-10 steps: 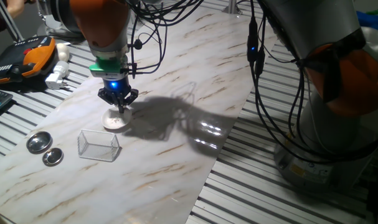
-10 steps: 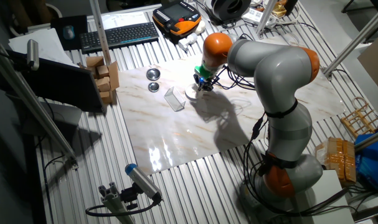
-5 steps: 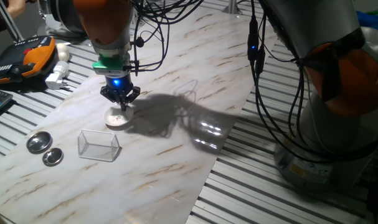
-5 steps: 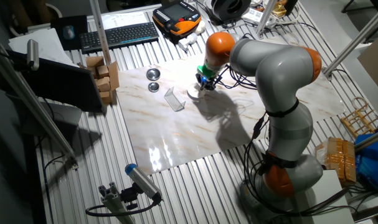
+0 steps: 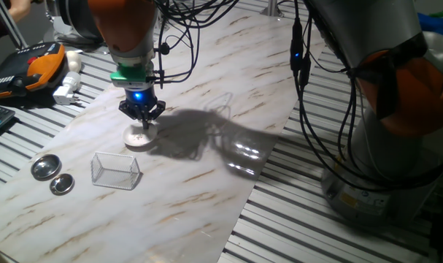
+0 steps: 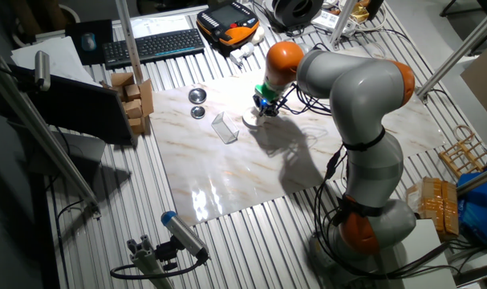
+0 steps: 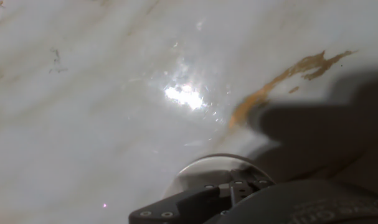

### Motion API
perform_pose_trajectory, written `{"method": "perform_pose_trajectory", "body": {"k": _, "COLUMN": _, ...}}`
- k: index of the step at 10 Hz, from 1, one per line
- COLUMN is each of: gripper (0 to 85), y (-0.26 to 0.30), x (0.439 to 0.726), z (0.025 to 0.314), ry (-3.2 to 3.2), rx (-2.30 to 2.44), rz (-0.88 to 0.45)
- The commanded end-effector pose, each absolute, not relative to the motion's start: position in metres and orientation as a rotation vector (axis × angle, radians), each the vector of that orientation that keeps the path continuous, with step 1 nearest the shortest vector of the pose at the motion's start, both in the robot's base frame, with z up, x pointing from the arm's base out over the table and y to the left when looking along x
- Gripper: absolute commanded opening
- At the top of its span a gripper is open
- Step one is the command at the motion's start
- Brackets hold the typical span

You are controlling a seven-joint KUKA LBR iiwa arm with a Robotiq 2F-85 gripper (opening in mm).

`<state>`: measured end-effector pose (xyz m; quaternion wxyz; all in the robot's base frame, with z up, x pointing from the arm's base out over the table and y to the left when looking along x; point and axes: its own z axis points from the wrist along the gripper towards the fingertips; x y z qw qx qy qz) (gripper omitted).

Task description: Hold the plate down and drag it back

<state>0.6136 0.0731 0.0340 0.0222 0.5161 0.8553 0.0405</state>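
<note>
Since a second ago, our arm (image 6: 339, 88) and gripper (image 5: 141, 124) have slid slightly toward the far right, taking the plate (image 5: 139, 139) along. On the marble board (image 5: 206, 168), the plate sits under the fingertips, right of the wire box (image 5: 115, 170). The jaws are together. If downward pressure eases, we judge the fingers could skate off, stranding the plate.

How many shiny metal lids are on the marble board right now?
2. One metal lid lies near the board's corner; the other lid sits beside it, next to the wire-framed box. None appear hidden.
</note>
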Motion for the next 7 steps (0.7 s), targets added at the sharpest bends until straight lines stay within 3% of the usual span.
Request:
{"method": "perform_pose_trajectory", "body": {"k": 1, "gripper": 0.0, "y": 0.0737, "x": 0.6140, "z": 0.0331, "ry": 2.650, "rx": 1.599, "rz": 0.127}}
{"method": "perform_pose_trajectory", "body": {"k": 7, "gripper": 0.0, "y": 0.0680, "x": 0.6142, "z": 0.0333, "ry": 2.651, "rx": 1.573, "rz": 0.108}}
